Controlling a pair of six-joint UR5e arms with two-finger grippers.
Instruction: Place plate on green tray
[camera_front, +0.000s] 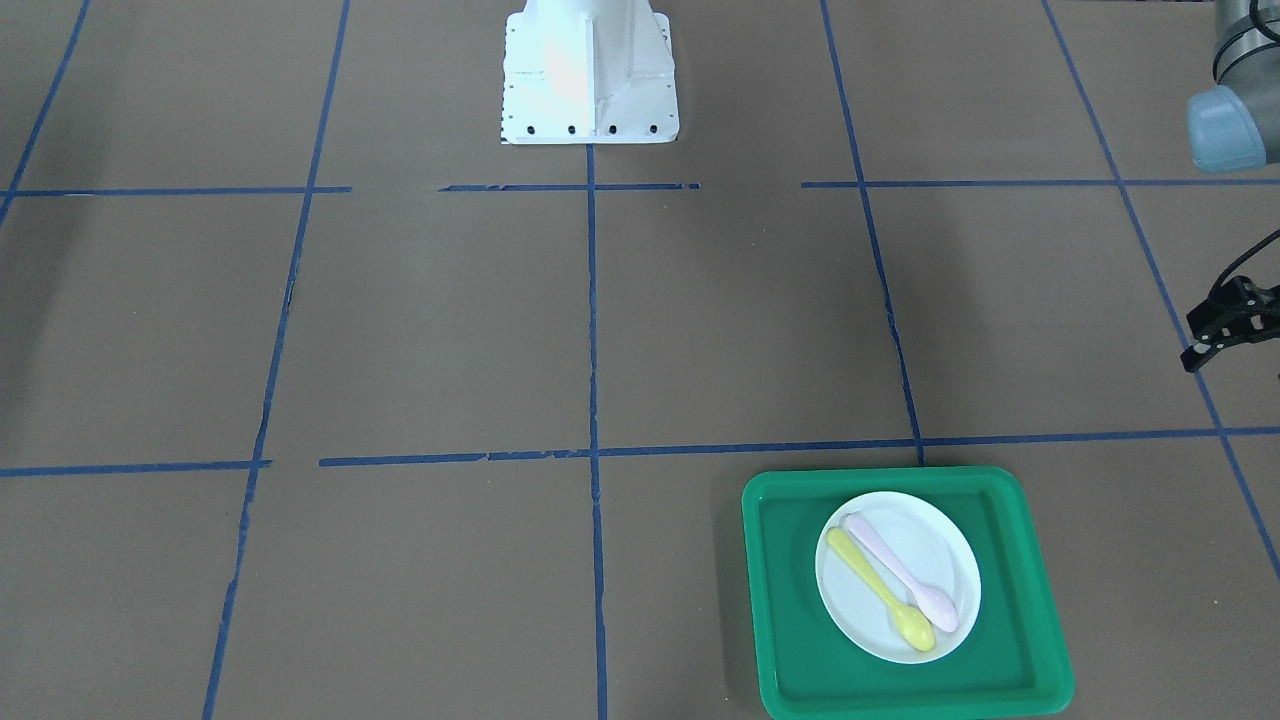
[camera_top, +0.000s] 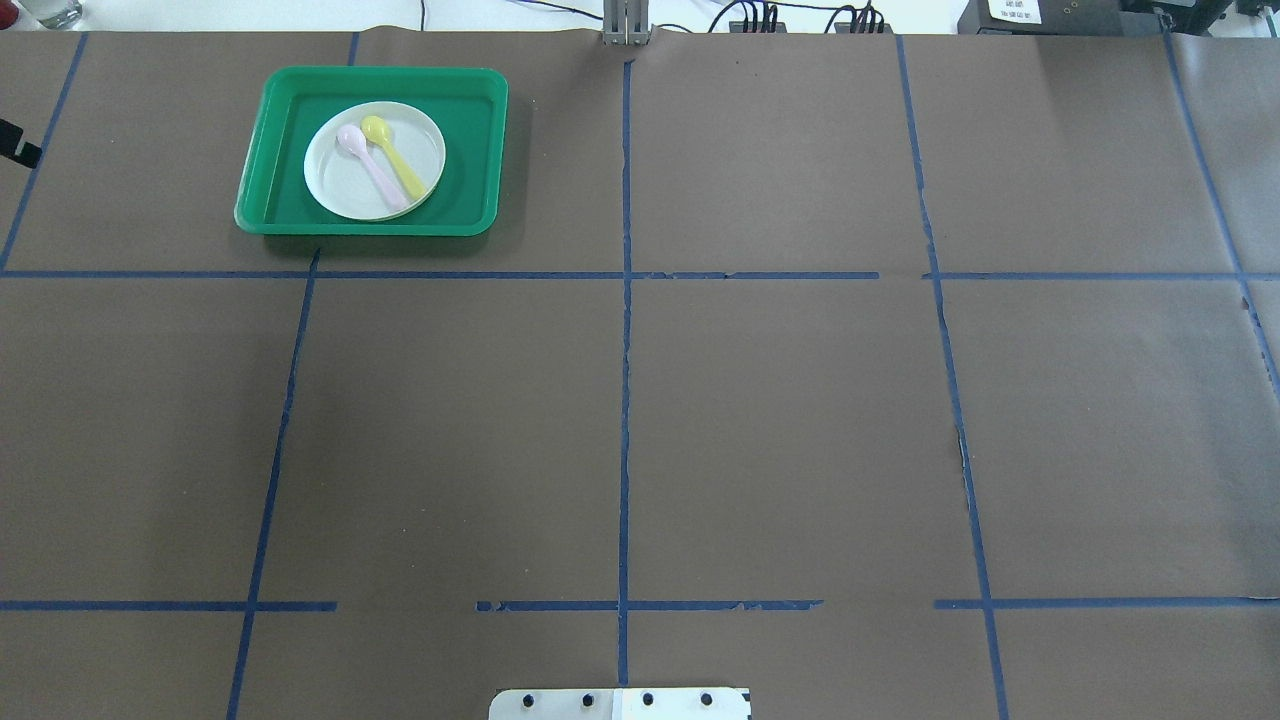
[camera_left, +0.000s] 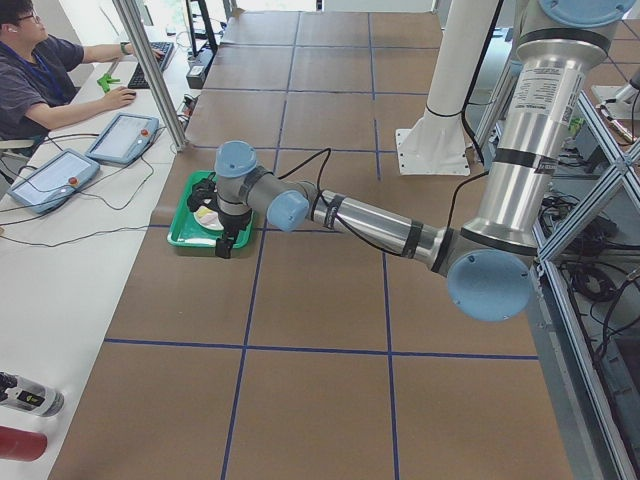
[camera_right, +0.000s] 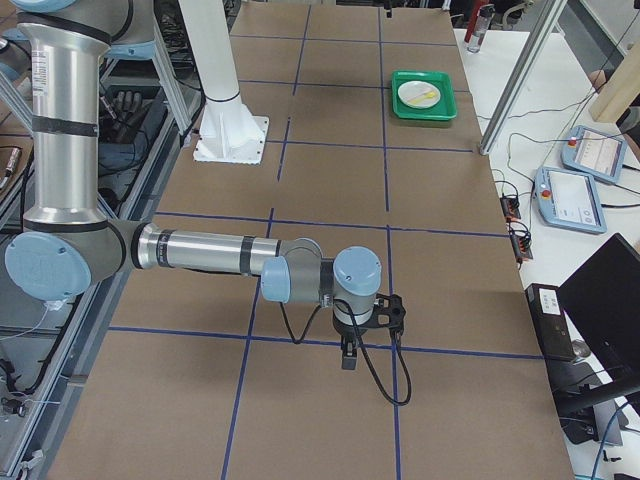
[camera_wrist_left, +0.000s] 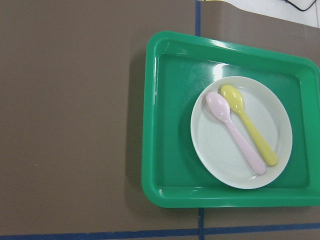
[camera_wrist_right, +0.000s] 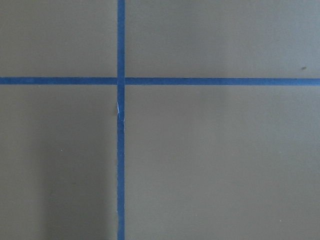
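Note:
The small white plate (camera_front: 898, 575) lies inside the green tray (camera_front: 790, 600) and holds a yellow spoon (camera_front: 880, 590) and a pink spoon (camera_front: 905, 570). The left wrist view shows the plate (camera_wrist_left: 215, 150) and tray (camera_wrist_left: 170, 150) from above, with no fingers in view. My left gripper (camera_front: 1192, 342) is at the view's right edge, apart from the tray, and looks open and empty. My right gripper (camera_right: 365, 325) hovers over bare table far from the tray. It is open.
The table is covered in brown paper with a blue tape grid (camera_top: 625, 400). The robot's white base (camera_front: 590, 75) stands at the table's middle edge. An operator (camera_left: 40, 70) and teach pendants (camera_left: 120, 135) are at a side desk beyond the tray.

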